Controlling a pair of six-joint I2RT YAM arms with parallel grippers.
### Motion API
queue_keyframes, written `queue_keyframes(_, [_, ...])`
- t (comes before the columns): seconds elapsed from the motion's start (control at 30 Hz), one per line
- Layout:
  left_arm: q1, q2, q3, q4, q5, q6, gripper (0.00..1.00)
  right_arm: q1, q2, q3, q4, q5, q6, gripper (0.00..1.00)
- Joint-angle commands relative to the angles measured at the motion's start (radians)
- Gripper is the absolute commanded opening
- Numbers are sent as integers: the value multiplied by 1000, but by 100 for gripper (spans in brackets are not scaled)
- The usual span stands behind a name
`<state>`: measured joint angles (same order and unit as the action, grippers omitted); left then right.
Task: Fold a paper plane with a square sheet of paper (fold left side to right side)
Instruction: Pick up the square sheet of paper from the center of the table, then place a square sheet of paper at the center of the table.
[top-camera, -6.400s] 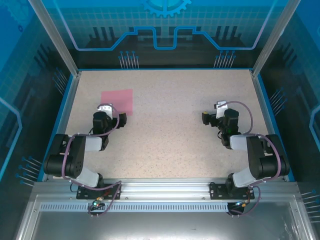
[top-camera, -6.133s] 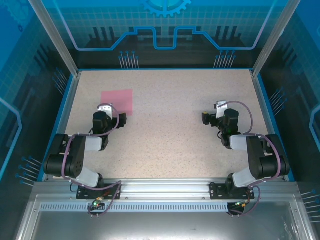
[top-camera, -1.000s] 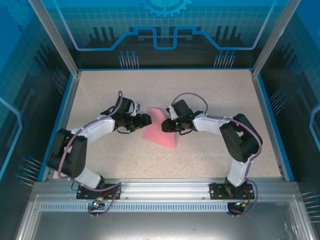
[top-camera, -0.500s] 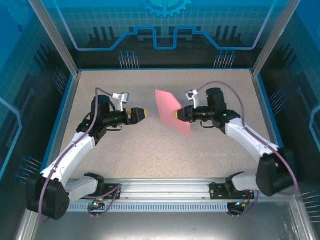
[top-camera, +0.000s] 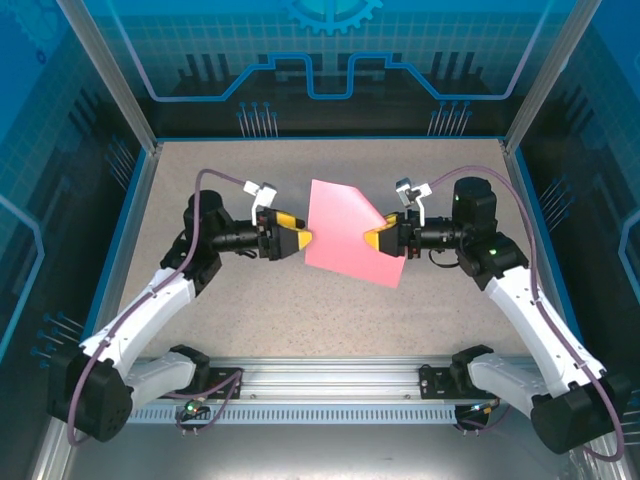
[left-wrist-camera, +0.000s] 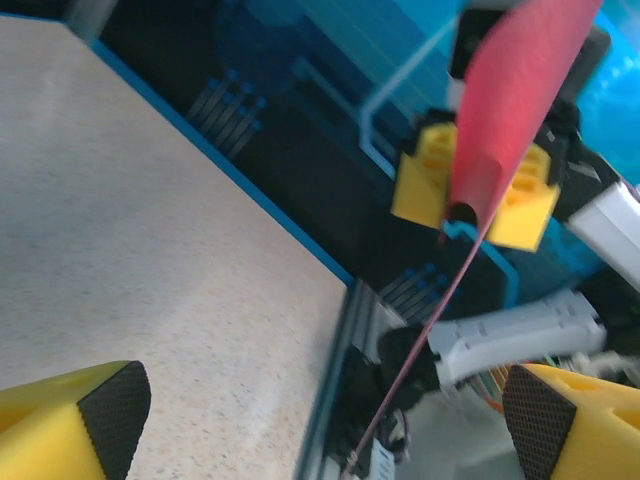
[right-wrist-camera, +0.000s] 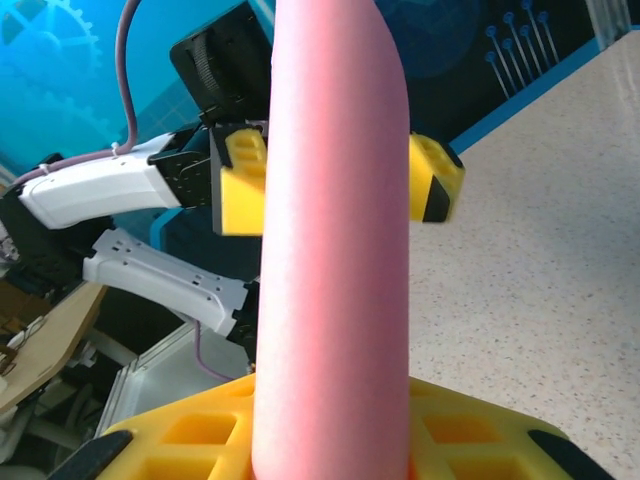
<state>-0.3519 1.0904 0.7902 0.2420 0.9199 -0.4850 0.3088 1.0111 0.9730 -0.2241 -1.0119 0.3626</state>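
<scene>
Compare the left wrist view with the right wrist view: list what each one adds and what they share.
Left wrist: the square sheet of paper almost edge-on, pinched by the right gripper; the left gripper open wide, gripping nothing. Right wrist: the sheet as a tall pink strip, with the left gripper's yellow fingers showing on either side behind it. Both: the sheet, both grippers, the speckled table.

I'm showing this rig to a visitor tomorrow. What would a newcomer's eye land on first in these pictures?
The pink square sheet of paper jumps out, held up in the air above the middle of the speckled table. The right hand is clamped on its right edge. The left hand faces its left edge with fingers spread wide, not gripping it.
</scene>
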Motion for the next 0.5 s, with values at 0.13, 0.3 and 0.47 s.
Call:
queue_keyframes(0.13, [-76, 59, 91, 27, 83, 62, 74, 23, -8, 44, -125, 22, -48, 31])
queue_keyframes(0.3, [-80, 88, 85, -18, 7, 55, 12, 14, 0, 27, -198, 158, -97, 40])
queue_keyframes(0.47, [-82, 154, 40, -105, -89, 37, 4, -21, 36, 19, -336, 412, -155, 62])
